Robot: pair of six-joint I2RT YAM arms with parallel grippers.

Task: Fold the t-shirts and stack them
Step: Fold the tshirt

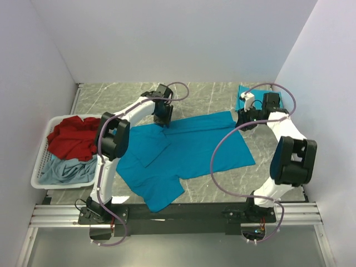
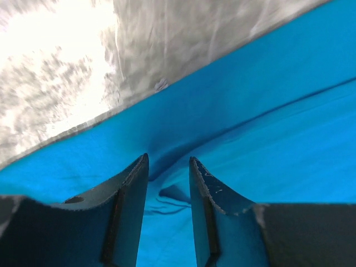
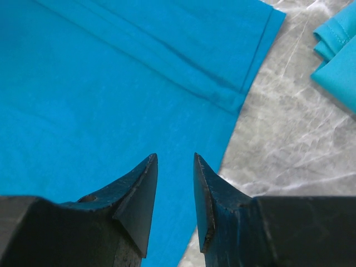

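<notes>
While the teal t-shirt (image 1: 192, 150) lay spread on the marble tabletop (image 1: 206, 94), partly folded, the left gripper (image 2: 168, 160) sat low over its far edge, slightly spread, and the right gripper (image 3: 175, 157) hovered above its far right corner, likewise spread and empty.

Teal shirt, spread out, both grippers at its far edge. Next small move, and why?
Probably drop the right gripper onto the edge of the teal shirt and pinch: its jaws stand apart with nothing between them, over that edge. The left gripper is also open, over a pucker in the cloth.
</notes>
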